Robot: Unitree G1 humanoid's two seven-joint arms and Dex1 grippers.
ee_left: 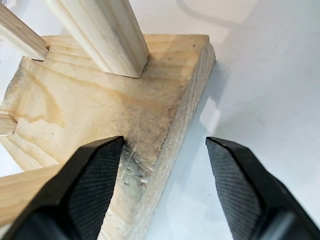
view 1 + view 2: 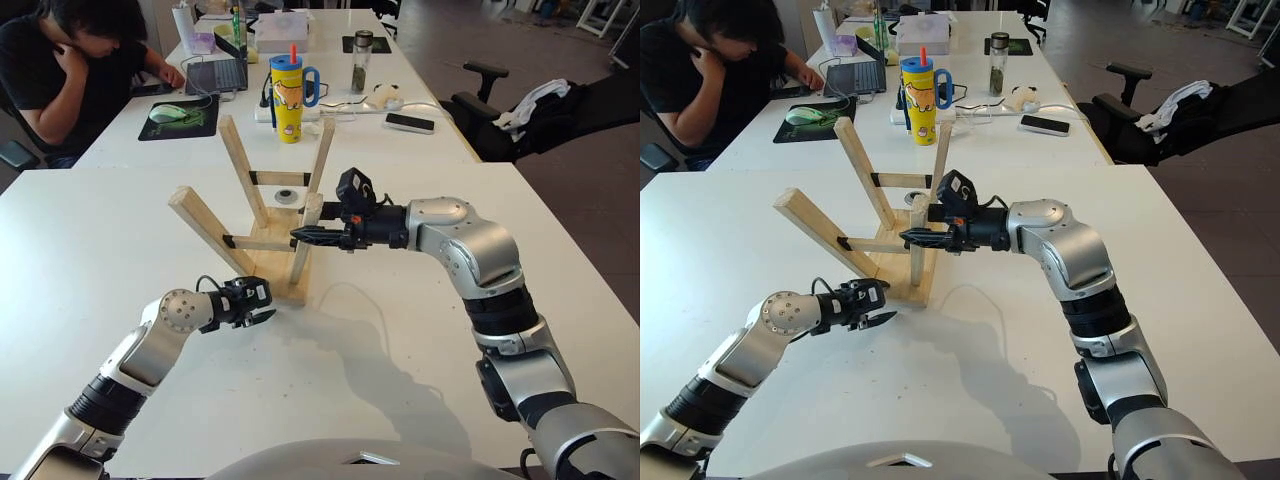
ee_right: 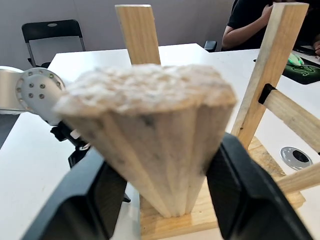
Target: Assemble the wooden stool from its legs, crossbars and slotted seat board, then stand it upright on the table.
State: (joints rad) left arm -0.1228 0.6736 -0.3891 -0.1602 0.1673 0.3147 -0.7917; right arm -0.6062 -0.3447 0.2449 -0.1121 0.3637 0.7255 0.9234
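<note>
The wooden stool (image 2: 262, 215) rests upside down on the white table, its seat board (image 2: 268, 272) flat and its legs pointing up, joined by crossbars (image 2: 280, 179). My right gripper (image 2: 305, 236) is shut on the upper end of the nearest leg (image 3: 150, 125), with a finger (image 3: 85, 205) on each side of it. My left gripper (image 2: 262, 311) is open and low at the near corner of the seat board (image 1: 100, 100). One of its fingers (image 1: 95, 185) lies over the board's edge, the other over bare table.
A cable grommet (image 2: 288, 196) sits in the table just behind the stool. On the far table stand a yellow tumbler (image 2: 288, 98), a phone (image 2: 410, 122), a laptop (image 2: 215, 75) and a mouse pad (image 2: 180, 117). A black chair (image 2: 490, 110) stands at the right.
</note>
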